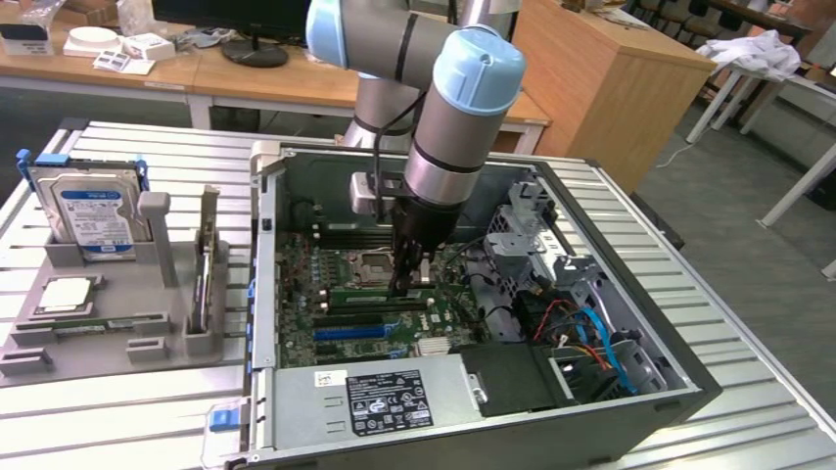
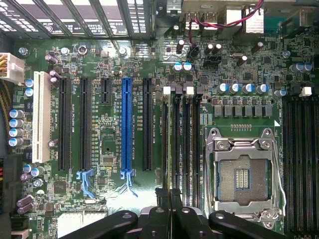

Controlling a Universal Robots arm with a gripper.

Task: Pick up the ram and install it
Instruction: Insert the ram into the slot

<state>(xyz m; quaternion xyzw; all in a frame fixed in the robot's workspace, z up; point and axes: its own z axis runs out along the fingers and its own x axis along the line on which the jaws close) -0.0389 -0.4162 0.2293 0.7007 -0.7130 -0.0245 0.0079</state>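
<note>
Tool (image 2: 169,195) (jaws closed) points straight down over motherboard (image 2: 134,64).

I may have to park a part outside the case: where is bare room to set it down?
Bare table runs along the case on the exterior view's right, and a strip lies nearer the camera than the holder. Inside the case it is crowded: the claw hangs over the board, and cables fill the space beside it.
</note>
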